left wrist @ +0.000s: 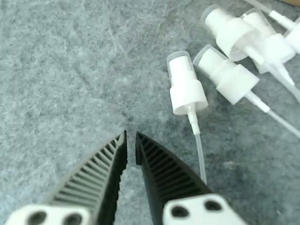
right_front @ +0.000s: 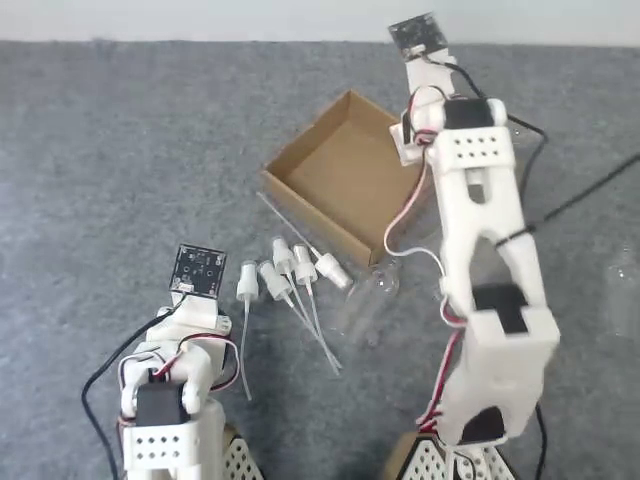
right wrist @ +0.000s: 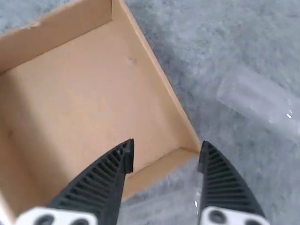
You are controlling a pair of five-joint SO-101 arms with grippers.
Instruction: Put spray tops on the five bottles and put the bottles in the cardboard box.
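Note:
The cardboard box (right_front: pixel 340 175) lies open and empty on the grey carpet; its inside shows in the right wrist view (right wrist: pixel 70 117). My right gripper (right wrist: pixel 167 147) hangs open over the box's corner, holding nothing. A clear bottle (right wrist: pixel 258 98) lies on the carpet just outside the box wall. Several white spray tops (right_front: pixel 290 270) with long dip tubes lie in a cluster in front of the box. Beside them lies another clear bottle (right_front: pixel 370 295) on its side. My left gripper (left wrist: pixel 131 139) is shut and empty, close to the nearest spray top (left wrist: pixel 185 89).
A spray top's thin tube (right_front: pixel 290 225) lies along the box's front wall. A faint clear bottle (right_front: pixel 622 285) lies at the right edge. The right arm (right_front: pixel 485 250) stretches over the carpet right of the box. Open carpet spreads to the left.

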